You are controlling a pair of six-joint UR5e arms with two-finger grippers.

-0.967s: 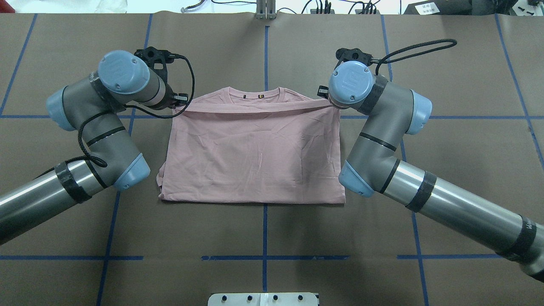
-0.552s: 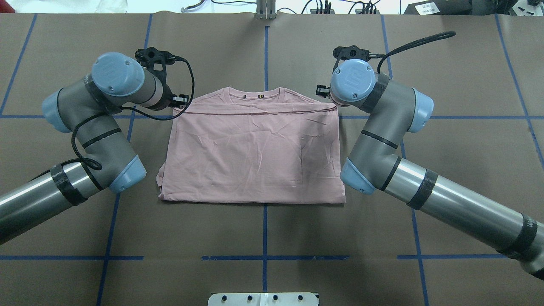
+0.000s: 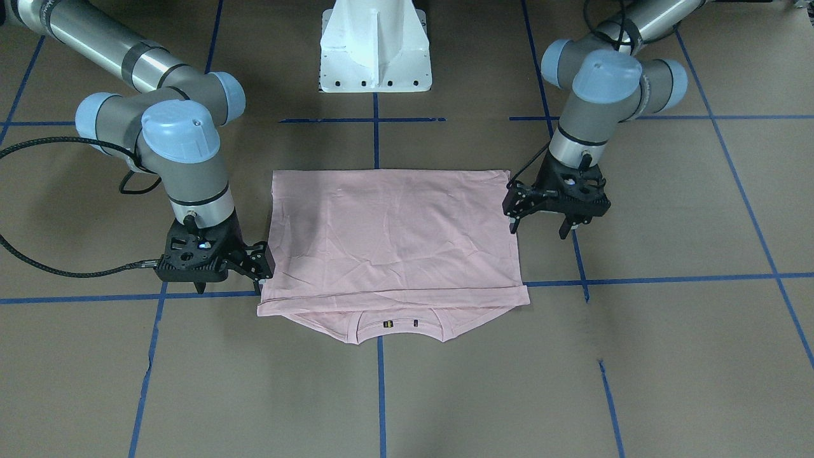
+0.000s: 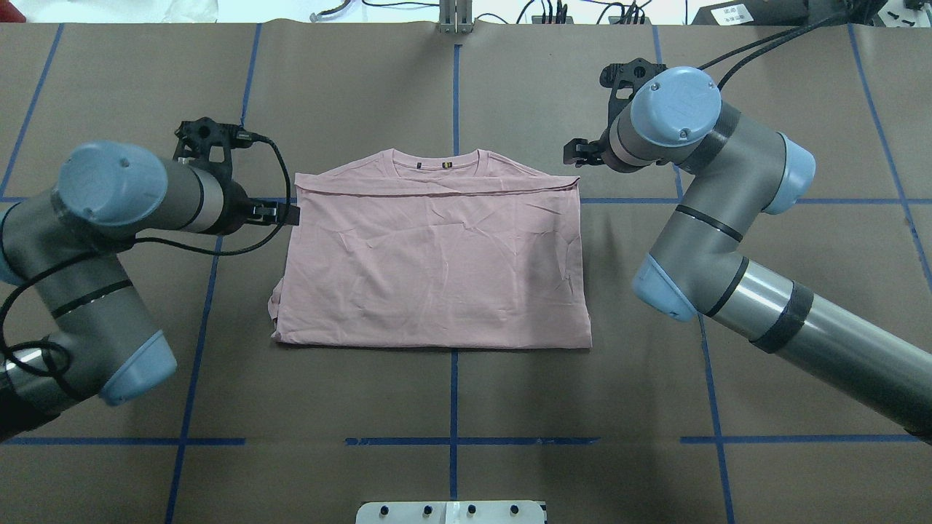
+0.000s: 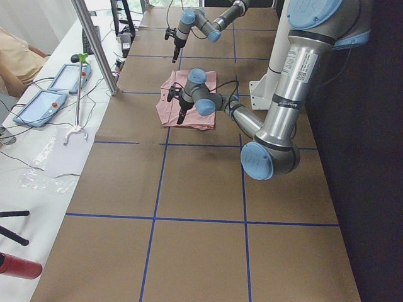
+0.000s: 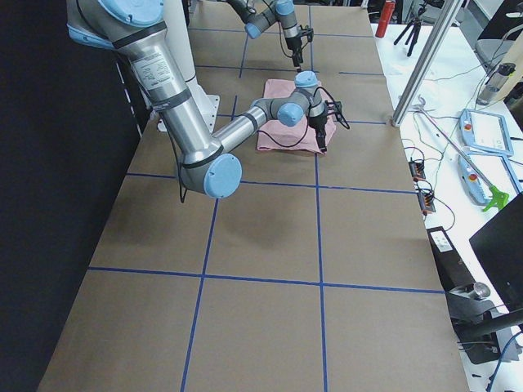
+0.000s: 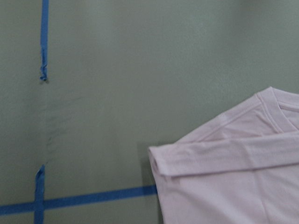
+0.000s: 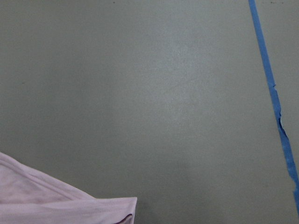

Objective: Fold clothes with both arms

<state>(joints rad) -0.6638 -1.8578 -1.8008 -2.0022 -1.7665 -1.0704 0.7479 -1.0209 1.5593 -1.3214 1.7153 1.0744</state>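
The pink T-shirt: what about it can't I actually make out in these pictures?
- T-shirt underside and inner layers: hidden by its own fold in every view.
- Neck tags: any wording is too small to read in the front-facing and overhead views.
- Both wrist views: the frame edges cut off all but one corner of the cloth.
- Exterior left view: the shirt is tiny and partly behind the left arm.

We see the left arm (image 4: 95, 218) and the right arm (image 4: 699, 218) bent at the elbow, wrists turned downward. The left gripper (image 3: 537, 229) hangs with its fingers spread apart, holding nothing. The right gripper (image 3: 230, 285) is likewise spread and empty.
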